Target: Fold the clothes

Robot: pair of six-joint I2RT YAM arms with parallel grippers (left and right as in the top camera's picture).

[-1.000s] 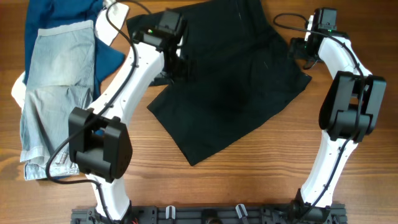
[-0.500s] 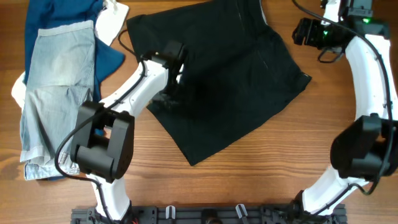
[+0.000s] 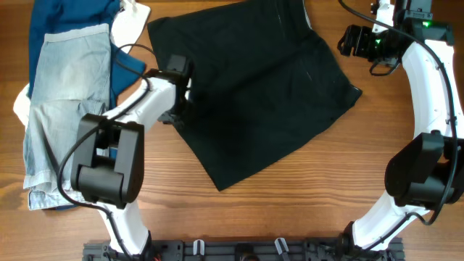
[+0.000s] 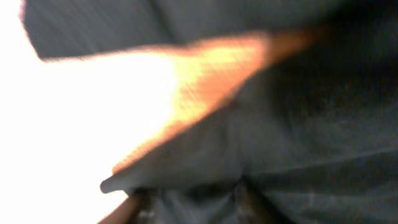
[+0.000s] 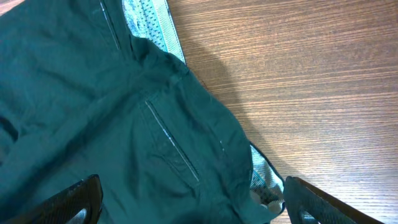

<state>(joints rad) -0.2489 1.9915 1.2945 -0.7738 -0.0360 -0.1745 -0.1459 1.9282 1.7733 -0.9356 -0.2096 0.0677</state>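
Observation:
The clothes are black shorts point(image 3: 268, 87) lying spread across the middle of the wooden table point(image 3: 326, 188). My left gripper point(image 3: 177, 109) is at their left edge. The blurred left wrist view shows dark fabric point(image 4: 311, 124) bunched between the two fingers of that gripper point(image 4: 193, 208), and a fold of cloth stands off the wood there. My right gripper point(image 3: 355, 40) hovers at the shorts' far right corner. In its wrist view it point(image 5: 193, 208) stands wide open over the cloth point(image 5: 93, 112) and a pale patterned waistband lining point(image 5: 146, 18), holding nothing.
Pale blue denim shorts point(image 3: 61, 109) lie at the left on a dark blue garment point(image 3: 69, 29). A white piece point(image 3: 130, 25) sits beside the black shorts' far left corner. Bare wood shows in front of and to the right of the shorts.
My left gripper moved down and left from the shorts' upper part to their left edge and closed on the cloth. The right arm rose well above the table and stayed open.

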